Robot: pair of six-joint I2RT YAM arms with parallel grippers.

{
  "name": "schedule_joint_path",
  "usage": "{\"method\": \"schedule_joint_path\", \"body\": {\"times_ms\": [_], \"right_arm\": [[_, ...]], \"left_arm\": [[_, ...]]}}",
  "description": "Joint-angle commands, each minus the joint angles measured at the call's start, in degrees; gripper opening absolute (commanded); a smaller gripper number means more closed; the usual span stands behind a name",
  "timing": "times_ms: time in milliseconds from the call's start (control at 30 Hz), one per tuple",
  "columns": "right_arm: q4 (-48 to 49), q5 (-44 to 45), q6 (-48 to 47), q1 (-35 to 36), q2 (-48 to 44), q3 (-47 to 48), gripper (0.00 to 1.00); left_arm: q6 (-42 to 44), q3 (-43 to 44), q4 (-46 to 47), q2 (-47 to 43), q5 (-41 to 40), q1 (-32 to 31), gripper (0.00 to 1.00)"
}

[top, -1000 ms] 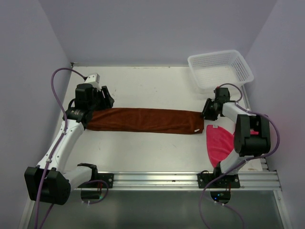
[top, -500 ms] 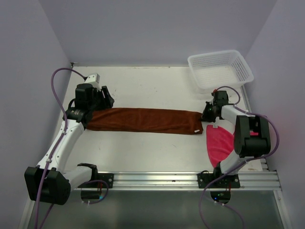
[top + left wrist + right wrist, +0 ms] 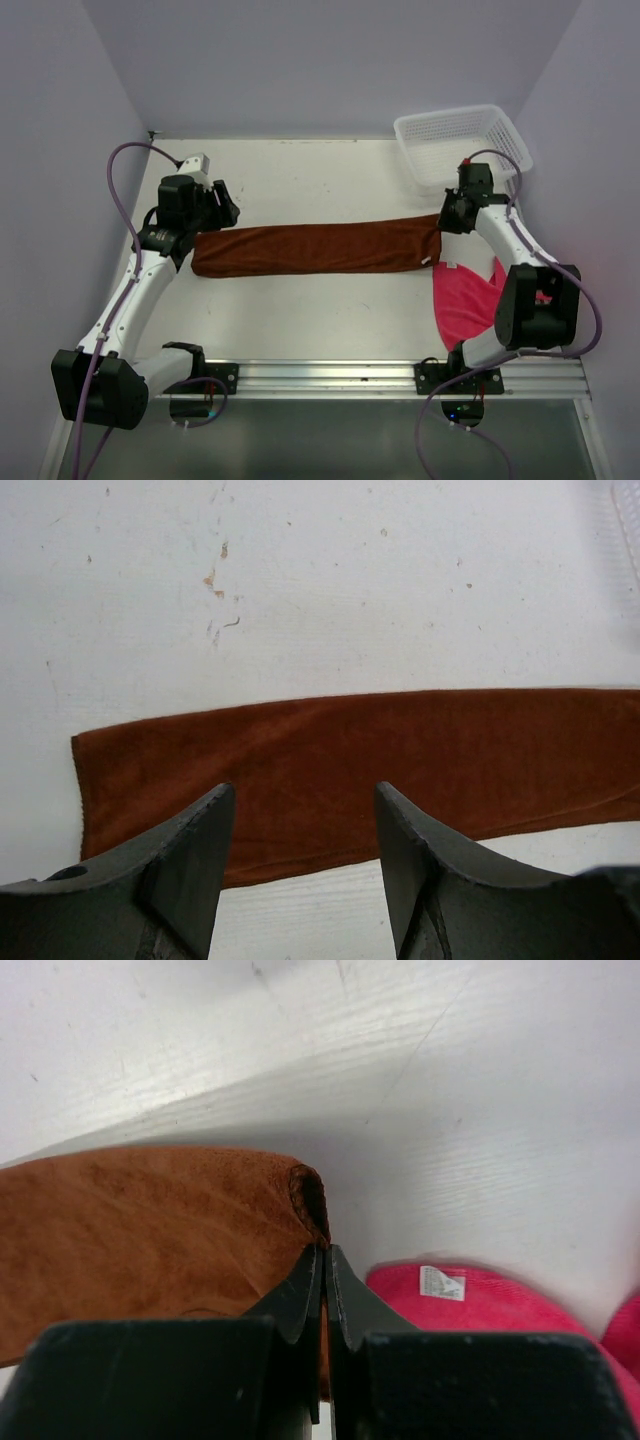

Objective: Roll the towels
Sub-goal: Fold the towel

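- The left end effector [image 3: 303,790] is standing spread over the left end of the rust-brown towel [image 3: 315,250], with the cloth showing between its fingers. It is not pressing down on the cloth.
- The rust-brown towel is lying stretched out mostly flat across the middle of the table [image 3: 300,180], not yet rolled at all.
- The right end effector [image 3: 325,1250] is pinching the towel's right end, its fingers pressed together on a curled-over edge.
- By my reading, the towel is being lifted and dragged by its right end toward the basket. The left side is sliding along, not being kept anchored.
- The pink towel [image 3: 460,300] is lying bunched at the near right, awaiting its turn, and the basket [image 3: 400,125] is sitting at the far right.
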Motion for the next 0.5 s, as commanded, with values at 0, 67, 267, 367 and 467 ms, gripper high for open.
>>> {"method": "schedule_joint_path", "body": {"times_ms": [0,67,267,367,467], "right_arm": [[-6.36,6.58,-2.97,-0.01,-3.23,4.73,0.0],[-7.42,9.2,-3.84,-0.01,-4.2,6.83,0.0],[-13.92,13.87,-7.1,-0.01,-6.05,14.57,0.0],[-16.21,12.92,-7.72,-0.01,-6.14,18.7,0.0],[-17.62,5.55,-7.98,3.41,-5.17,22.56,0.0]], "left_arm": [[0.43,-0.15,1.06,-0.79,-0.39,0.34,0.62],[0.34,-0.06,1.23,-0.79,-0.12,0.34,0.62],[0.34,-0.32,1.32,-1.15,0.58,0.34,0.62],[0.26,-0.32,1.41,-1.23,1.02,0.34,0.62],[0.34,-0.41,1.41,-1.5,1.02,0.34,0.62]]}}
